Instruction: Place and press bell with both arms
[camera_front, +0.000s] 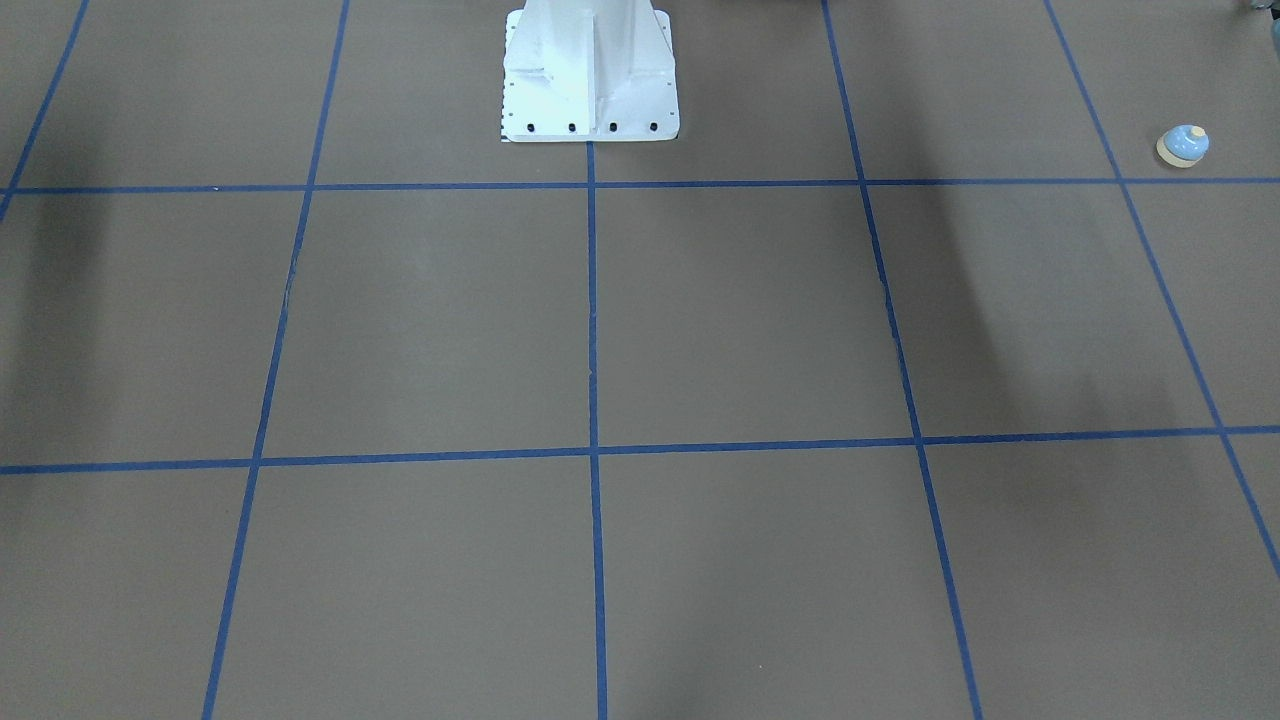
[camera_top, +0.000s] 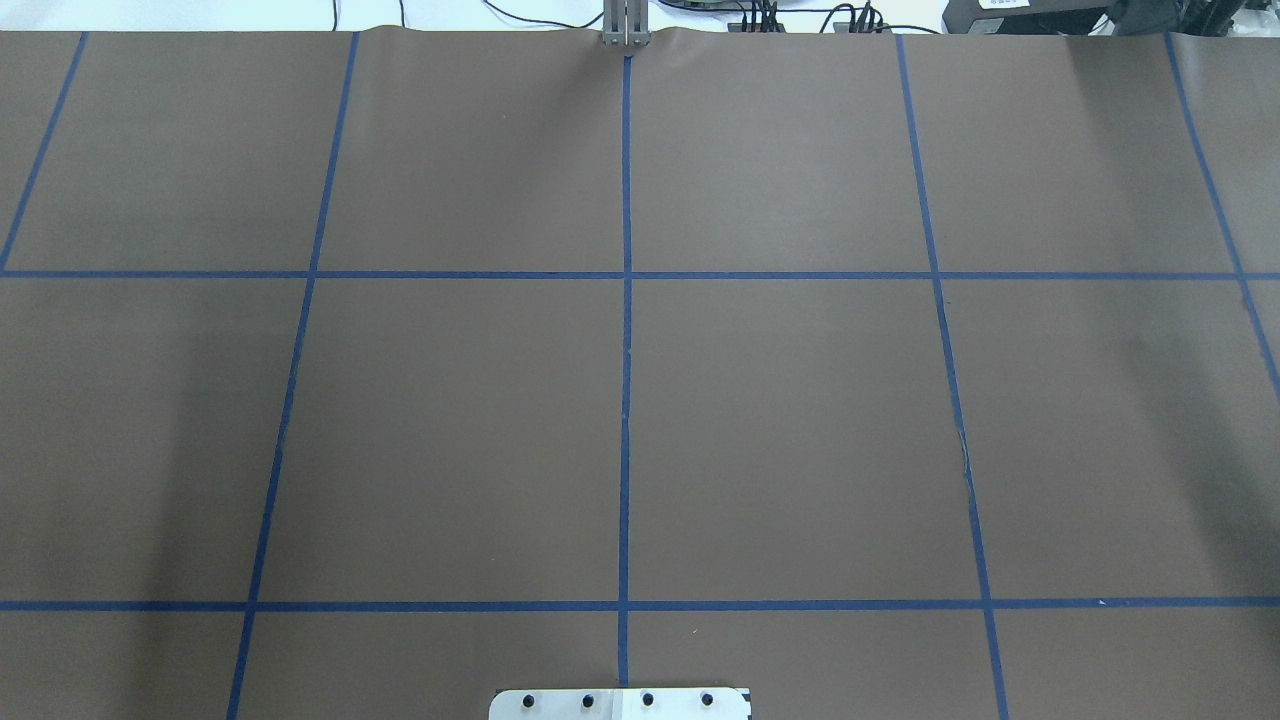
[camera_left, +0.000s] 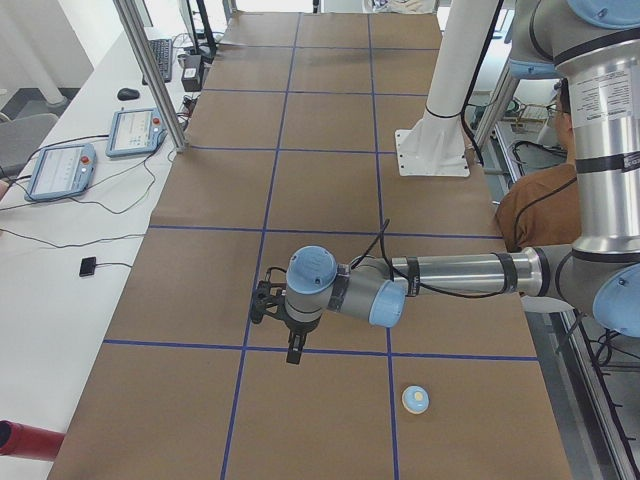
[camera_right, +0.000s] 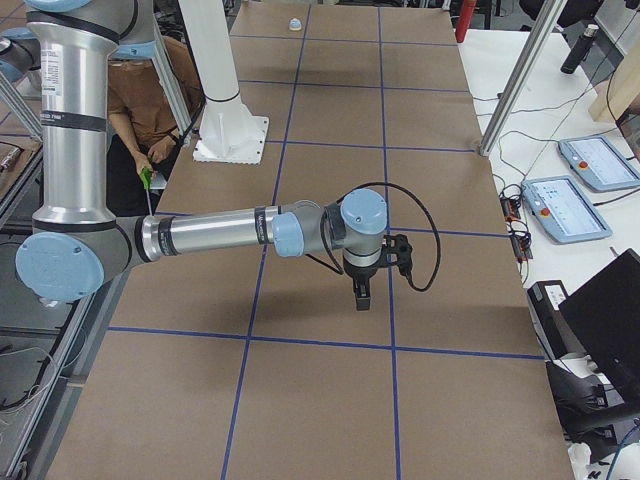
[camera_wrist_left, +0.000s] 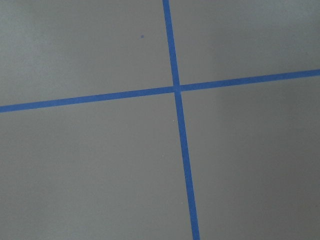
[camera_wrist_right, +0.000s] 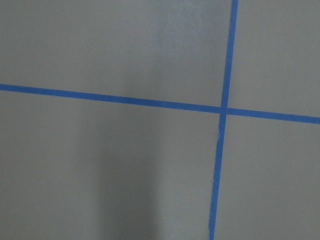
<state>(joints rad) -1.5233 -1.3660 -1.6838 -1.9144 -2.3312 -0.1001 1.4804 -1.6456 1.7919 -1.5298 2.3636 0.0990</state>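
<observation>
The bell (camera_front: 1183, 145), with a light blue dome and cream base, stands upright on the brown table near the robot's left end. It also shows in the exterior left view (camera_left: 416, 399) and, far off, in the exterior right view (camera_right: 294, 23). My left gripper (camera_left: 293, 357) hangs pointing down above a blue tape crossing, apart from the bell. My right gripper (camera_right: 360, 303) points down over the table's other half, far from the bell. Both show only in the side views, so I cannot tell whether they are open or shut. The wrist views show only table and tape.
The white pedestal (camera_front: 590, 80) is bolted at the table's robot side. A seated person (camera_left: 530, 210) is behind it. Teach pendants (camera_left: 60, 170) (camera_right: 565, 210) and metal posts (camera_left: 150, 70) stand along the far edge. Blue tape (camera_top: 626, 350) grids the brown table.
</observation>
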